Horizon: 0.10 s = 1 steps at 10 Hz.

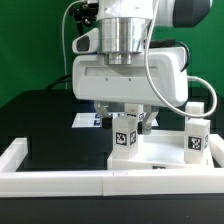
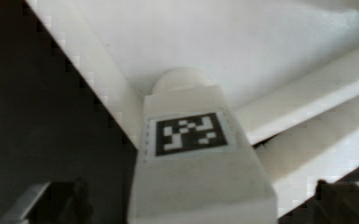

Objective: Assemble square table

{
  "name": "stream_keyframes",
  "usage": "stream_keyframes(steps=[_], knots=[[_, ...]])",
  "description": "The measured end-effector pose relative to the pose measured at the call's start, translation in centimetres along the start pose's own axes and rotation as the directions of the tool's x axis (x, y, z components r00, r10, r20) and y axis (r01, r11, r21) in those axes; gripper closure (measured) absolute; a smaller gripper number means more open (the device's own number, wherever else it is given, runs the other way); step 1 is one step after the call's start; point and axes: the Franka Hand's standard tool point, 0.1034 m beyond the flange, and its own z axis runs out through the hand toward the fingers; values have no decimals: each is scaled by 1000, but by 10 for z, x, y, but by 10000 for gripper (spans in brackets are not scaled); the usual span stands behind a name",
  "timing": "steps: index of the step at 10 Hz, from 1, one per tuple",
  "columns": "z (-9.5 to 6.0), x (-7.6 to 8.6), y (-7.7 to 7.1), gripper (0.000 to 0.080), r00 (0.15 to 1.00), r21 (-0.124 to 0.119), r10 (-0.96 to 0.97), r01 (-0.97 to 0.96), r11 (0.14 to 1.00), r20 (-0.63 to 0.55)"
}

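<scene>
- Exterior view: the gripper hung low over the slab, near the bench's front edge, by the white rail. A tagged leg stood between its fingers, upright as far as could be seen, its foot on or just above the slab; contact could not be made out.
- A second leg stood upright on the slab toward the exterior view's right, apart from the gripper. A wide sideways swing of the arm could have knocked it over.
- The marker board lay behind, toward the bench's back edge, clear of the work.
- Wrist view: the leg filled the middle, tag facing the camera, with the dark fingertips on either side. Judged from both views, the gripper was open around the leg.
- The slab showed pale behind it, but the corner hole was hidden. If the leg was off the hole or tilted, pressing or twisting could have jammed it or pushed the slab against the rail.
- Once it was gripped, letting go before it seated could have toppled it.
</scene>
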Motion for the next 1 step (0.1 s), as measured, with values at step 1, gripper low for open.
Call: stream_keyframes(steps=[1], knots=[[0,0,0,153,1000,0,0,0,1000,0]])
